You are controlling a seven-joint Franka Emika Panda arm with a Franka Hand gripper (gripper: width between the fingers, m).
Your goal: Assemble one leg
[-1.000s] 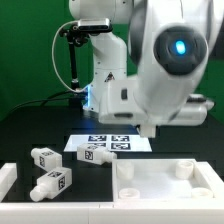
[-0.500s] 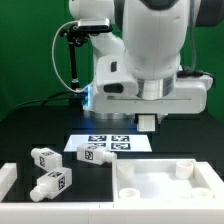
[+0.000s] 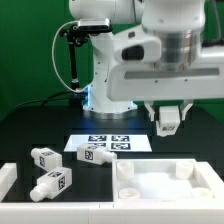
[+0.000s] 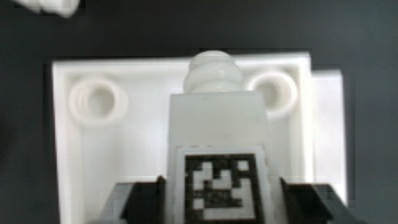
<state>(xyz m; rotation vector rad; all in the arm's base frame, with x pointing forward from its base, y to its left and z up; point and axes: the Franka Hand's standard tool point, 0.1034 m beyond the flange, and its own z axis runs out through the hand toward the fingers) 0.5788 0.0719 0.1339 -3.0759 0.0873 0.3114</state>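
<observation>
My gripper (image 3: 168,123) is shut on a white leg (image 3: 169,118) with a marker tag and holds it in the air at the exterior view's right, above the white tabletop (image 3: 150,186). In the wrist view the leg (image 4: 221,120) sits between my dark fingers (image 4: 146,202), its rounded end pointing at the tabletop (image 4: 329,150) below. That end lies between two round screw holes (image 4: 98,98). Three more white legs (image 3: 45,157) lie loose on the black table at the exterior view's left.
The marker board (image 3: 110,143) lies flat on the table in front of the robot base. A white part (image 3: 6,181) shows at the exterior view's left edge. A white cable (image 3: 60,60) hangs beside the arm.
The arm has swung toward the exterior view's right and toward the camera. The gripper with the leg in it now shows clearly above the tabletop.
</observation>
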